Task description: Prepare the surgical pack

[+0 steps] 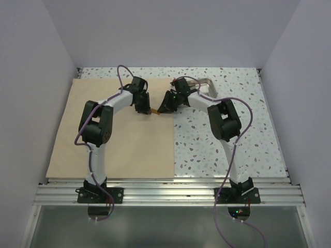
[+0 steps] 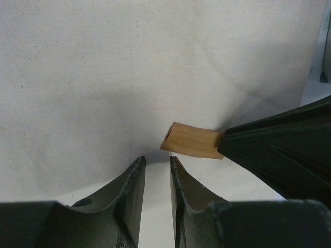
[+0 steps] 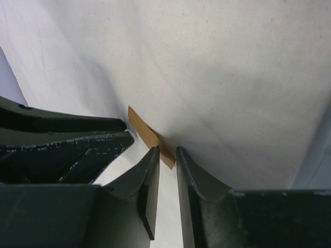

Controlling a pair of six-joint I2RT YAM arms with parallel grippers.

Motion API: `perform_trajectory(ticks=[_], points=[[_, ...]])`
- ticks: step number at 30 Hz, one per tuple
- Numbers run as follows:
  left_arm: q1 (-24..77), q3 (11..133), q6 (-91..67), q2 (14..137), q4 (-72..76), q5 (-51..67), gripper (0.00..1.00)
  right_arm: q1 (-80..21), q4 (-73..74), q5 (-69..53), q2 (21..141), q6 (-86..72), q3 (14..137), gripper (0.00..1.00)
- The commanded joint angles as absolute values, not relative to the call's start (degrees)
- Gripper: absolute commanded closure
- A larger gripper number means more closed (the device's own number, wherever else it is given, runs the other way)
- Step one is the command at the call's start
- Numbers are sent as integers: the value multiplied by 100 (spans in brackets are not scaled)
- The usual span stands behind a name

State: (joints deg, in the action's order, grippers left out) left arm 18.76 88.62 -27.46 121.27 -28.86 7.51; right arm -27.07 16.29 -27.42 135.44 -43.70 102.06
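While the tan wrap sheet [image 1: 129, 150] lies flat and unfolded on the left half of the tabletop [image 1: 258, 129], the steel tray [image 1: 207, 82] sits off it at the far side, on bare surface just right of the sheet's far right corner and partly hidden behind the right arm. What the tray holds cannot be made out. Both arms meet tip to tip above the sheet's far right edge. The right pincer [image 1: 164, 107] appears clenched on one end of a small tan strip [image 2: 191, 142], which juts out toward the left pincer [image 2: 158, 161]. That one is released, its fingers only narrowly apart with nothing between them, and the strip's free end lies just beyond them. This looks like a hand-over, early in the task, with no wrapping yet begun. The main risk is the slim hold: gripped by its end alone, the strip could twist or slip free and drop onto the sheet if the right lets go before the left has closed. With the fingers this near each other, a small misaimed advance could also knock them together or push the strip aside.
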Motion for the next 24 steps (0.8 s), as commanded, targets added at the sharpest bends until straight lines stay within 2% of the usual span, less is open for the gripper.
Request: perform_trajectory(ticks=[1,6,8,14,20,24], points=[[1784,8754,-2716,12129,-3015,686,70,-2742,1626,-2470,13755,-4350,10520,77],[1749,8754,-2707,12015,-3067,668,70,-2742,1538,-2601,13685,-4430,10617,96],[1714,8763,-2716,11936,-3129,607,70,-2733,1573,-2628,13588,-4438,10643,100],[1626,8596,-2812,11278,-3375,62,69,-2427,1600,-2584,13132,-4508,10872,100],[1617,8183,-2751,10829,-3392,228,68,-1698,2301,-2400,13008,-4308,11424,100],[1617,7859,-2742,10495,-3218,334,68,-1249,2357,-2452,12832,-4192,11207,100]])
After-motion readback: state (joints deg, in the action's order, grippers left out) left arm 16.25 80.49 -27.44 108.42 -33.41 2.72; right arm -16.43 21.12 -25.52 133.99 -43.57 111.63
